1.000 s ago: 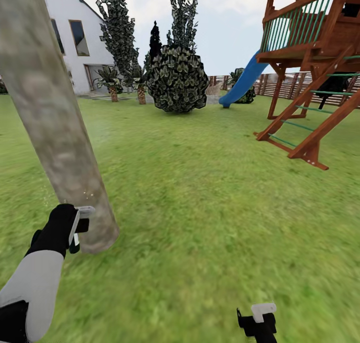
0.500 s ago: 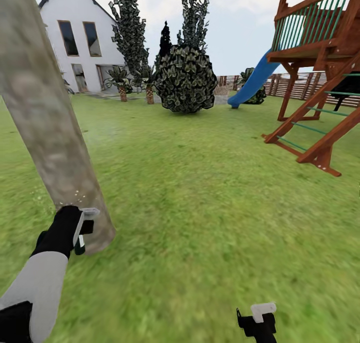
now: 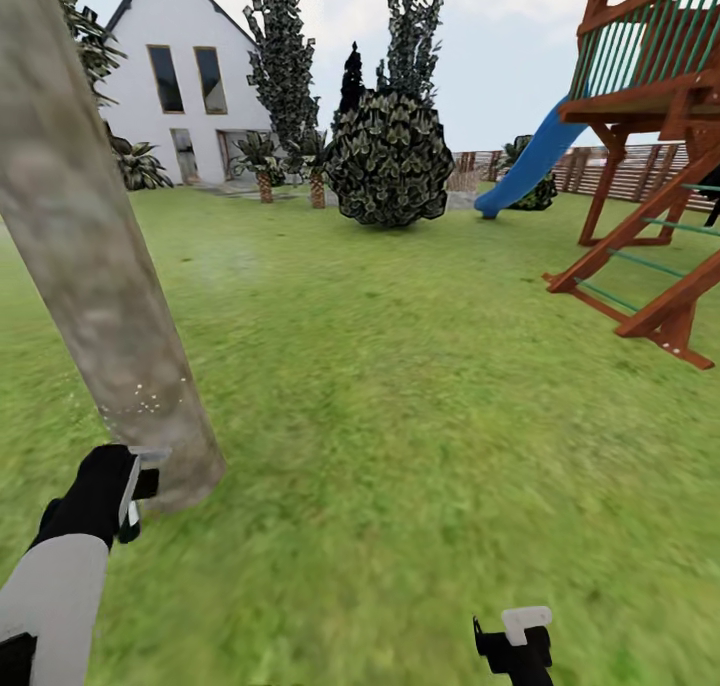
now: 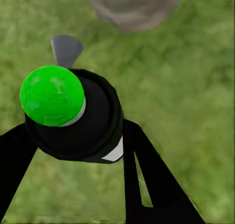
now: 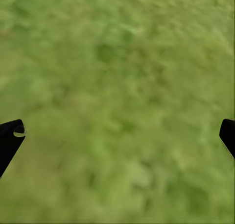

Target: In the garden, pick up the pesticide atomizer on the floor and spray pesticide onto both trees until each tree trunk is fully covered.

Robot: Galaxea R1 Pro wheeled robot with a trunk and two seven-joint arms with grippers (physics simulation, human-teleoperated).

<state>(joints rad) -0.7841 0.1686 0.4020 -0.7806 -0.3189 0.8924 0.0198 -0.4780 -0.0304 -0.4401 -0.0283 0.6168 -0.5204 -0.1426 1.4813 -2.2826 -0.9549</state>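
Spraying step: left gripper (image 3: 135, 491) clamps the pesticide atomizer (image 4: 73, 116) beside the tree trunk (image 3: 95, 266), specks low; next aim higher. Right gripper (image 5: 117, 136) fingers spread wide, empty.

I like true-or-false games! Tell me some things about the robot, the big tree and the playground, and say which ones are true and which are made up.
1. The left gripper holds a dark spray bottle with a round green top. True.
2. The right gripper is squeezing a ball. False: it is open, with only green grass under it.
3. The thick grey-brown tree trunk stands just ahead of the left gripper. True.
4. The curved slide on the brown wooden play tower is red. False: it is blue.
5. A white house stands far behind the lawn. True.
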